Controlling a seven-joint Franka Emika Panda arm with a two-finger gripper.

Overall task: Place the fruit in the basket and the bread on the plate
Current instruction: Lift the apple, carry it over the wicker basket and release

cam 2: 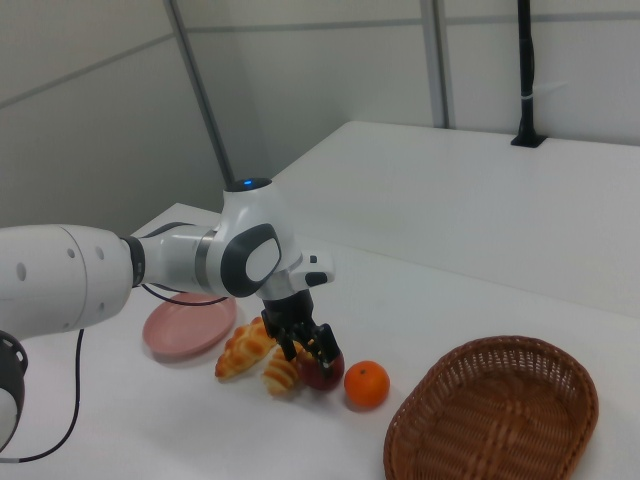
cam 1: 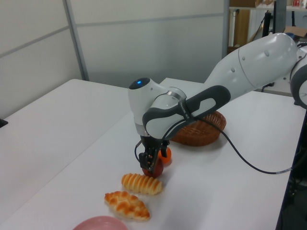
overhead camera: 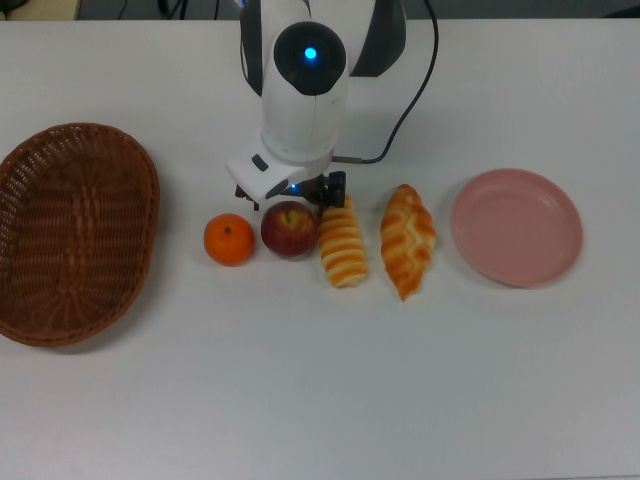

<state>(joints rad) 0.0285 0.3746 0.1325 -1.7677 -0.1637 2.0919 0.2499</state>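
The fruit and the bread lie in a row in the top view: orange mandarin point(overhead camera: 229, 239), dark red apple point(overhead camera: 290, 230), ridged spiral roll point(overhead camera: 341, 243), twisted pastry point(overhead camera: 407, 240). The wicker basket point(overhead camera: 75, 230) sits at the top view's left, the pink plate point(overhead camera: 516, 227) at its right. My gripper point(overhead camera: 290, 200) is low over the apple point(cam 1: 153, 168), open, with one finger on each side of it. In the right view the fingers point(cam 2: 296, 343) come down onto the apple point(cam 2: 325, 375), beside the mandarin point(cam 2: 366, 384). The arm hides the apple's far side.
The arm and its black cable point(overhead camera: 410, 90) reach in from the top view's upper edge. The spiral roll point(cam 1: 141, 183) lies close against the apple, right by one finger. Bare white table point(overhead camera: 320, 400) spreads in front of the row.
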